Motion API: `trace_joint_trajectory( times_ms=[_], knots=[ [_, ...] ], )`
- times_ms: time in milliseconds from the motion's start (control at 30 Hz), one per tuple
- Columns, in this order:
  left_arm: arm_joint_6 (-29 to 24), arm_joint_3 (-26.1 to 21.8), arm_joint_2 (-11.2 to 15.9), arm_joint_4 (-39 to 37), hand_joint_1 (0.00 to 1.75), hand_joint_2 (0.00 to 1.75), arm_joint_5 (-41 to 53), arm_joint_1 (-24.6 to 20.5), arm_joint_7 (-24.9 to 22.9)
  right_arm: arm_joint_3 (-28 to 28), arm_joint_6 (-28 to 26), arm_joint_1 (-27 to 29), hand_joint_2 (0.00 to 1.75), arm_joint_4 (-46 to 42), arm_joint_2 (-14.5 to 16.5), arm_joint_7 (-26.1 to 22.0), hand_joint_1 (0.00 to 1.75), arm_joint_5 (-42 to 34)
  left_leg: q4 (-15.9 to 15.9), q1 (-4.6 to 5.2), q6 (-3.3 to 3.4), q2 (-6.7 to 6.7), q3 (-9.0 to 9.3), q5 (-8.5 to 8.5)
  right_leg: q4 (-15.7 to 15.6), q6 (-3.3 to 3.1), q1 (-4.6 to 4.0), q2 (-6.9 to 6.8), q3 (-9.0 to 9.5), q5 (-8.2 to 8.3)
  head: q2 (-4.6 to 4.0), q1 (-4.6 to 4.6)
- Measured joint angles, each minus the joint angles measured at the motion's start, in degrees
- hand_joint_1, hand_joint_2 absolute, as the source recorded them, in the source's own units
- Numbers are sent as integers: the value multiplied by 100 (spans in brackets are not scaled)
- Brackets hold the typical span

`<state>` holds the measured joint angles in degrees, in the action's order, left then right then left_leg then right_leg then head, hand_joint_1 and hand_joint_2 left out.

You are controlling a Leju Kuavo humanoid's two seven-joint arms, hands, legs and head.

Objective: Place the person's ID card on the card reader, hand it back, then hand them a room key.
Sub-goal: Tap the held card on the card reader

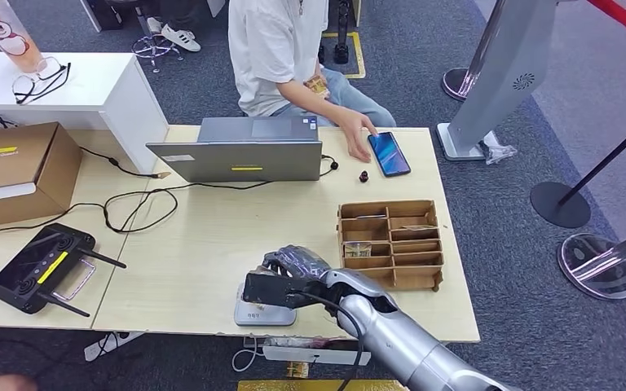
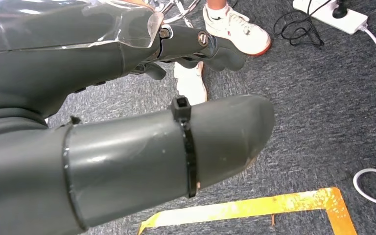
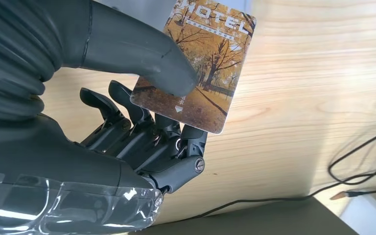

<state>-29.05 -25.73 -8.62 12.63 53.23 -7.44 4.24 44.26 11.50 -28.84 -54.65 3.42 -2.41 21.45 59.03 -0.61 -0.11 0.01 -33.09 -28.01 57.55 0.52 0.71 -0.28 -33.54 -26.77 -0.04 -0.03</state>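
right hand (image 3: 142,132) pinches glossy flat hotel card (image 3: 196,63); left hand (image 2: 127,137) grasp unclear.

The card (image 3: 196,63) pinched by the right hand (image 3: 142,122) bears the word "HOTEL" in pale capitals along one short edge, over an autumn-tree picture; a line of smaller print sits under that word, too fine to read; a small white mark near the card's other end is likewise illegible; the card reader (image 1: 265,309) shows a tiny dark marking on its front face, too small to make out.
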Motion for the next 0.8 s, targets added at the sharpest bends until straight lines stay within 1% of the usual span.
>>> trace_joint_trajectory(
  times_ms=[367, 800],
  knots=[
    [-4, 0, -6, 0, 0, 0, 9, -11, -5, 234, -260, -94, 175, 323, 13, 241, 175, 580, 0, 0, 0, 0, 0, 0, 0, 0, 0, 0, 0, 0, 0, -1],
    [-32, -4, -6, 0, 0, 0, -94, -10, -43, 374, -344, -210, 175, 543, 45, 372, 175, 878, 0, 0, 0, 1, 0, 0, 0, 0, 0, 0, 0, 0, 0, -1]
  ],
)
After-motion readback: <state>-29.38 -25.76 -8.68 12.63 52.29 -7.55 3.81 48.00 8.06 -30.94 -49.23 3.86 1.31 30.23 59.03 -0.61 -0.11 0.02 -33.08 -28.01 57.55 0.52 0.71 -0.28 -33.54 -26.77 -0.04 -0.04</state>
